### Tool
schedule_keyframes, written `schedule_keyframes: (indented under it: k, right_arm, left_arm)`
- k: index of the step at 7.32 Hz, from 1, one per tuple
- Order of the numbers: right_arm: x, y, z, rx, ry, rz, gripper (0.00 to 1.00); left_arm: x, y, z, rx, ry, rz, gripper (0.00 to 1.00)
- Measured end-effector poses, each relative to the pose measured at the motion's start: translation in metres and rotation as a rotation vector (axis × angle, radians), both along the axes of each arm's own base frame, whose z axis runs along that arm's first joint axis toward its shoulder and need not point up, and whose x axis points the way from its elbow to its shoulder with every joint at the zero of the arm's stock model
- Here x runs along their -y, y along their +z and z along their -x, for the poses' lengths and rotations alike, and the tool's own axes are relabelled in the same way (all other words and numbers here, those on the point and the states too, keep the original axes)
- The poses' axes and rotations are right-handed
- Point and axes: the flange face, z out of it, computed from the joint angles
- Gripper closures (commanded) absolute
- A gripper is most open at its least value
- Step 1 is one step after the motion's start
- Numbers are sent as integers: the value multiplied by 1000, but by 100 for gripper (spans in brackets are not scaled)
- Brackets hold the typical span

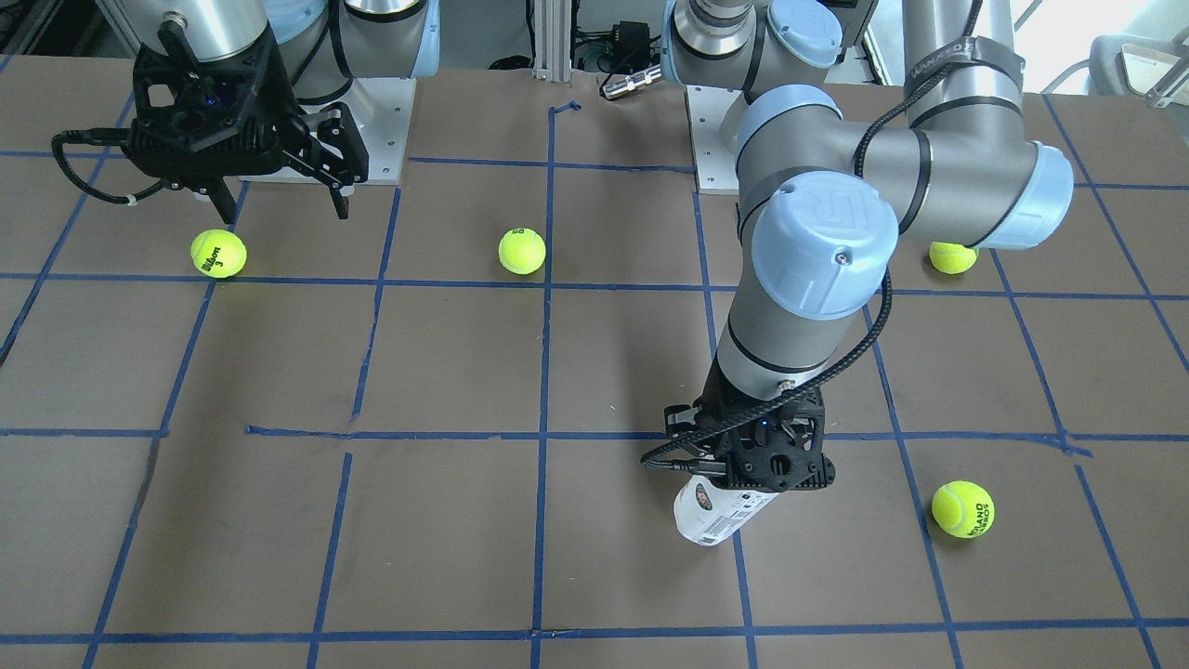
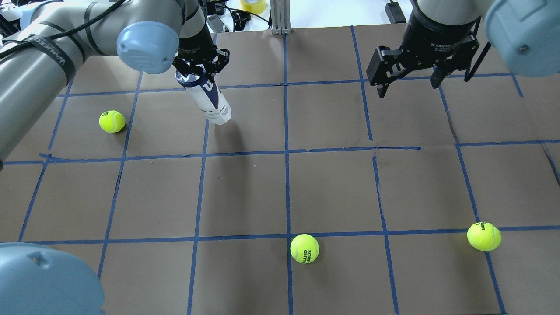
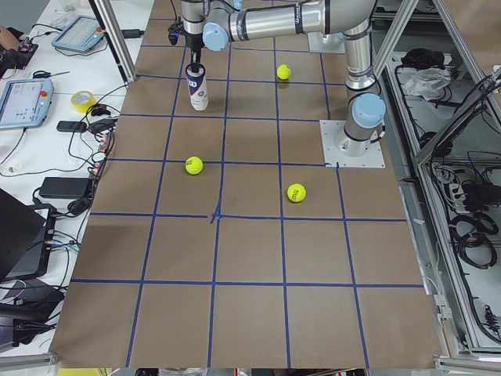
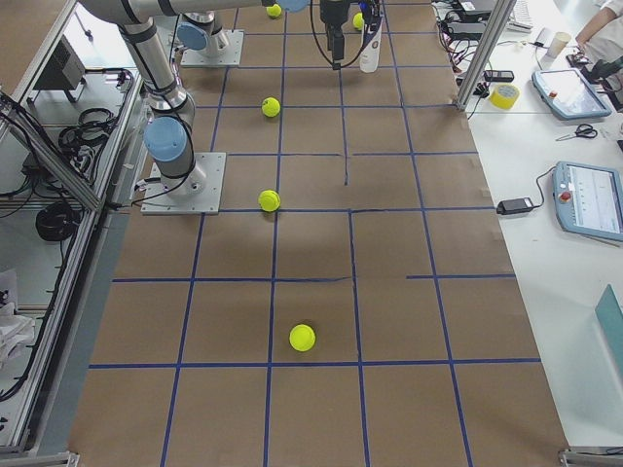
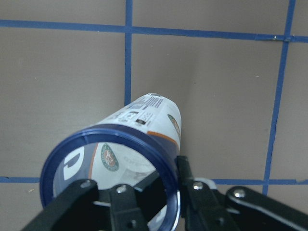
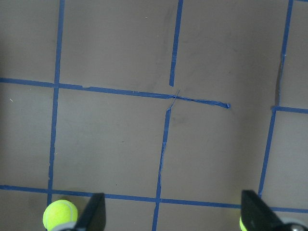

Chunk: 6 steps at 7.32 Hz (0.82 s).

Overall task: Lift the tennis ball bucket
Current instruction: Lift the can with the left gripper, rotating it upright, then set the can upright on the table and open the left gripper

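The tennis ball bucket (image 2: 211,99) is a slim white can with a navy section and a dark blue rim. It hangs tilted at the far left of the table, and it also shows in the front view (image 1: 713,514) and the left wrist view (image 5: 144,127). My left gripper (image 2: 200,71) is shut on its top rim (image 5: 108,137). I cannot tell whether its base touches the table. My right gripper (image 2: 407,85) is open and empty above the far right of the table, away from the can, with its fingers (image 6: 96,211) spread wide.
Several yellow-green tennis balls lie on the brown, blue-taped table (image 2: 332,188): one left of the can (image 2: 112,121), one near centre (image 2: 304,248), one near right (image 2: 484,236), one behind the left arm (image 1: 953,256). Desks with tablets (image 3: 23,98) flank the far edge.
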Motion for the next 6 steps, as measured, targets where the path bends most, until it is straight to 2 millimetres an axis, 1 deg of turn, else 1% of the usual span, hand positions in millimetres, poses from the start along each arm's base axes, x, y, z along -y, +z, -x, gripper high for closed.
schedule_keyframes:
  k: [1,2,3,5,6]
  right_arm:
    - [0,0,0,0,0,1,0]
    - [0,0,0,0,0,0,0]
    - [0,0,0,0,0,0,0]
    - [0,0,0,0,0,-1,0]
    - [0,0,0,0,0,-1,0]
  left_arm:
    - [0,-8,8,-6,0,-10,98]
    - [1,-16,14,-23,9,-23,34]
    - [1,-21,19,-29,13,-30,0]
    - [0,-21,23,-14,20,-28,0]
    - [-2,-16,24,-20,38,-20,0]
